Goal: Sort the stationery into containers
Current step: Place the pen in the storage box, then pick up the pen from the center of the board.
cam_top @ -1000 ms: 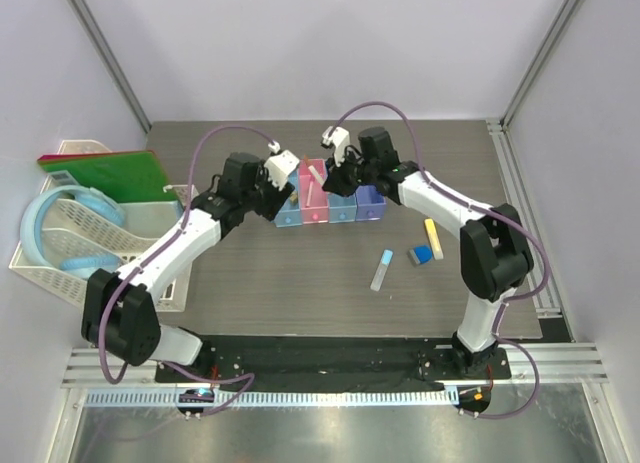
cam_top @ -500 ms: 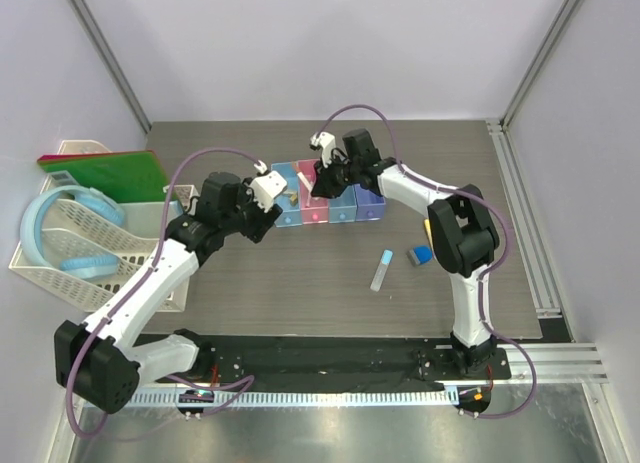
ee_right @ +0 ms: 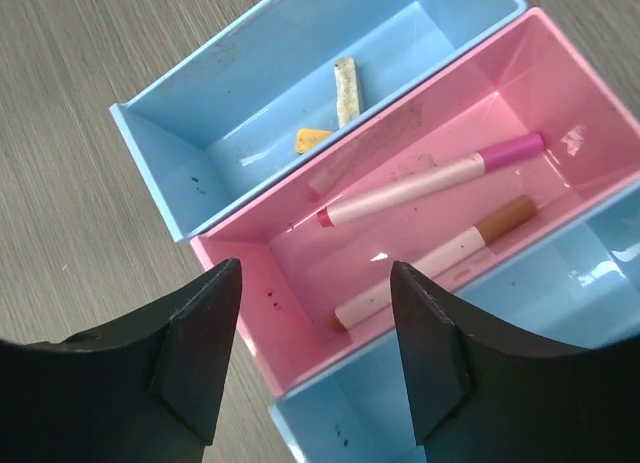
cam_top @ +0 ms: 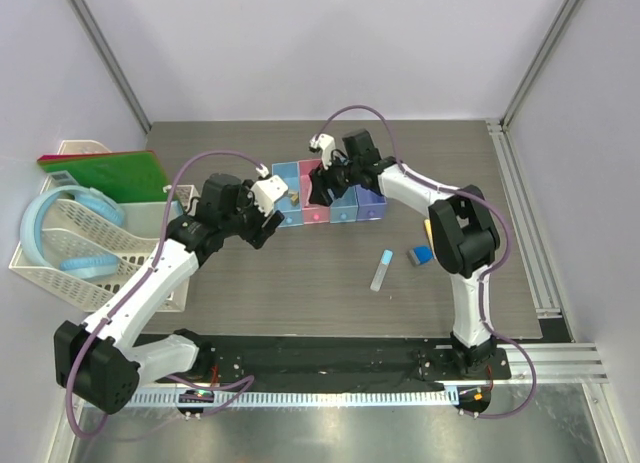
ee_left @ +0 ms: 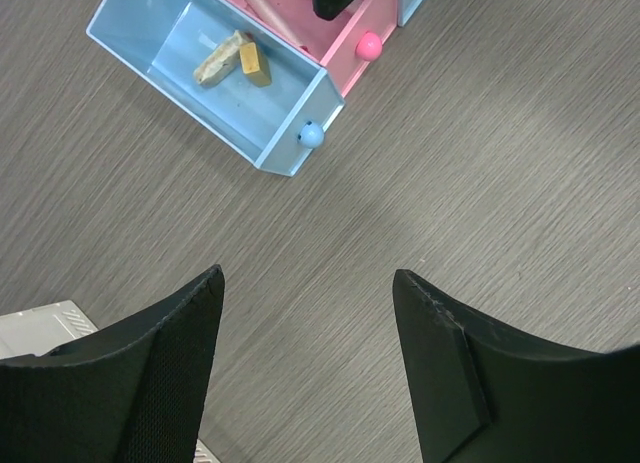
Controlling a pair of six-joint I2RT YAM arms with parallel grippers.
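Observation:
The containers (cam_top: 330, 205) stand in a row at mid-table: light blue, pink, light blue, purple. My right gripper (cam_top: 320, 188) (ee_right: 315, 266) hangs open over the pink bin (ee_right: 330, 273), where two white pens lie, one pink-tipped (ee_right: 430, 188) and one brown-tipped (ee_right: 440, 263). Two tan pieces (ee_left: 220, 63) (ee_right: 345, 88) rest in the left light blue bin (ee_left: 210, 113). My left gripper (cam_top: 262, 223) (ee_left: 308, 275) is open and empty above bare table, just in front of that bin. A pale blue tube (cam_top: 381, 270) and a blue block (cam_top: 421, 255) lie loose on the table.
A white lattice basket (cam_top: 70, 238) sits at the left edge with a big blue hoop (cam_top: 45, 223) in it and a green board (cam_top: 105, 173) behind. The right arm's elbow (cam_top: 455, 233) hangs close to the blue block.
My right gripper came down over the pink bin and opened, and the white pen it held now lies in the bin. My left arm drew back from the bins and its jaws widened a little.

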